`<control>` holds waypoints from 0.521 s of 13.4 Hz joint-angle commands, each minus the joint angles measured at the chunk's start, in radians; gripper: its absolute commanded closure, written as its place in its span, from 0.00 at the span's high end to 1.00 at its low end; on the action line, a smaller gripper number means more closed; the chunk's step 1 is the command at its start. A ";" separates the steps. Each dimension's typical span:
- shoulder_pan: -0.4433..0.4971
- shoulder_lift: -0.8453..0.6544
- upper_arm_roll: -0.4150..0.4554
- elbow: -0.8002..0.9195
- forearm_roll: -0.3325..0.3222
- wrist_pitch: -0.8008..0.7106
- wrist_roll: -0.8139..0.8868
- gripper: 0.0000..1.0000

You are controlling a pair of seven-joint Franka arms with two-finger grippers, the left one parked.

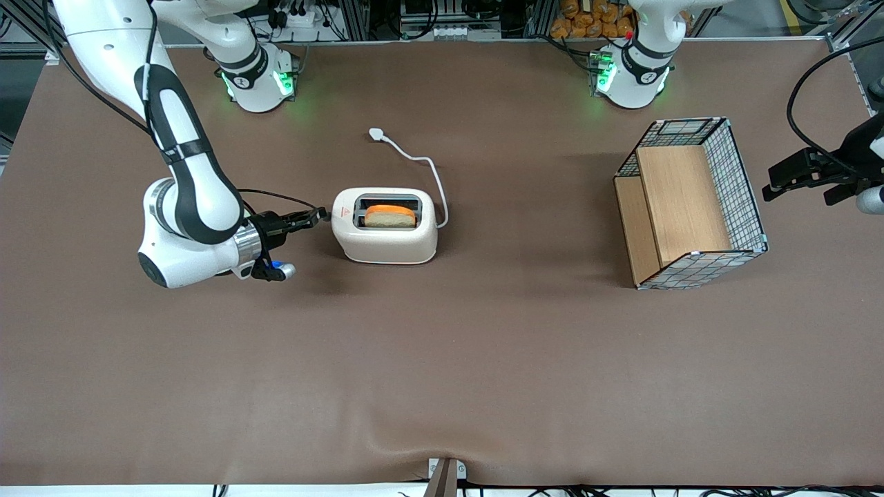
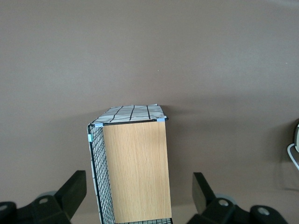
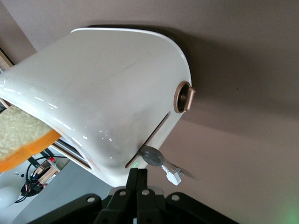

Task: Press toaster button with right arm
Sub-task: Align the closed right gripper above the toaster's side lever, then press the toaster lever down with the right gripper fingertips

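A: Where do we find the toaster (image 1: 385, 236) right now?

B: We see it standing upright on the brown table (image 1: 442, 359), toward the working arm's end, with a slice of bread (image 1: 390, 217) topped in orange sticking up out of one slot. Its white cord (image 1: 431, 172) trails away from the front camera and ends in a plug (image 1: 376, 134) lying flat on the table.

A: And the right arm (image 1: 183, 186)?

B: We see it bent low beside the toaster, the wrist slanting down, so the claw (image 1: 319, 215) points straight at the toaster's narrow end. The black tips sit just beside that end, at or very near touching it.

A: How do the fingers stand?

B: In the wrist view we see them (image 3: 137, 179) pressed together with no gap, and they hold nothing. Their joined tip sits right at the button (image 3: 150, 155), the small grey tab near the upper end of the slit in the narrow face. We cannot tell whether it is actually pressing on it.

A: Anything else on that face?

B: We see a round bronze knob (image 3: 184, 97) beside the slit, apart from the claw.

A: And elsewhere on the table?

B: A wire basket (image 1: 742, 193) with wooden boards inside lies well apart, toward the parked arm's end.
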 commanded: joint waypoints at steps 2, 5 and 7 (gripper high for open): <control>0.008 0.007 -0.006 -0.013 0.031 0.018 -0.023 0.00; 0.008 0.010 -0.006 -0.013 0.031 0.023 -0.023 0.00; 0.009 0.019 -0.006 -0.013 0.031 0.026 -0.023 0.00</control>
